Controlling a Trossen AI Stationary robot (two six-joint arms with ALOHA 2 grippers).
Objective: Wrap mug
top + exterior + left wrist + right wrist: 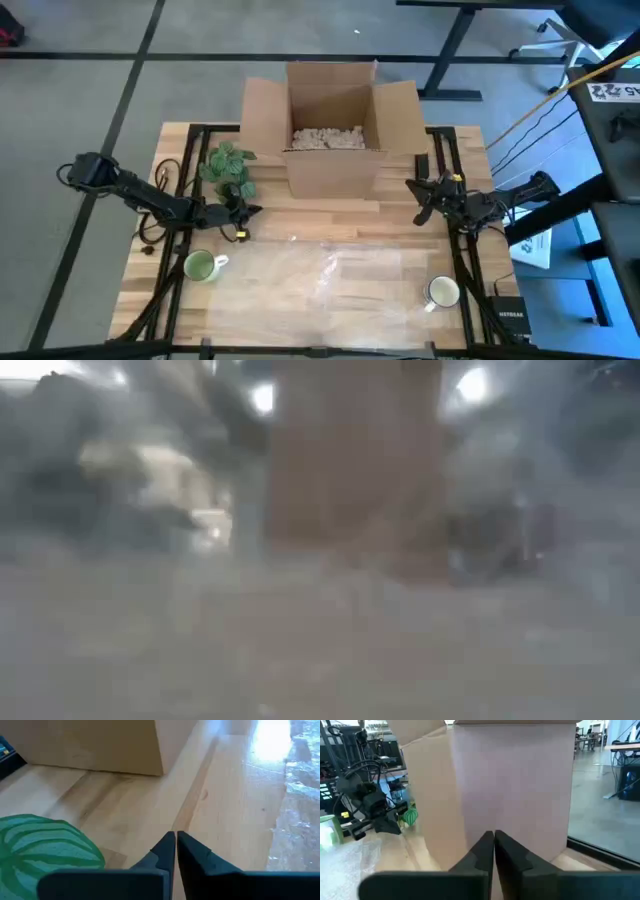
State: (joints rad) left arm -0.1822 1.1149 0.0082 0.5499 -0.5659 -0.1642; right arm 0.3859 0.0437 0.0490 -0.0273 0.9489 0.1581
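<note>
While both arms hover low over the wooden counter (pixel 300 215), neither holds anything. The left gripper (pixel 243 212) sits on the counter's left side, beside a green leafy plant (pixel 228 163), and its jaws are closed, the two dark tips touching in the left wrist view (pixel 176 842). The right gripper (pixel 420 200) is on the right side, near the front right corner of the cardboard box (pixel 330 125), and its jaws are likewise closed, tips together (pixel 493 840), pointing at the box wall (pixel 515 785).

The box stands open at the far middle of the counter, its flaps spread, with pale packing filler (pixel 327 138) inside. A sheet of clear bubble wrap (pixel 330 275) lies flat across the near middle of the counter. A green mug (pixel 201 266) stands near the wrap's left edge, below the left gripper, and a white mug (pixel 441 292) stands at the wrap's right edge, near the counter's right front corner. Both mugs are upright and unwrapped, well apart from each other. The low view is too blurred to tell anything beyond the brown shape of the box (pixel 355 460).
</note>
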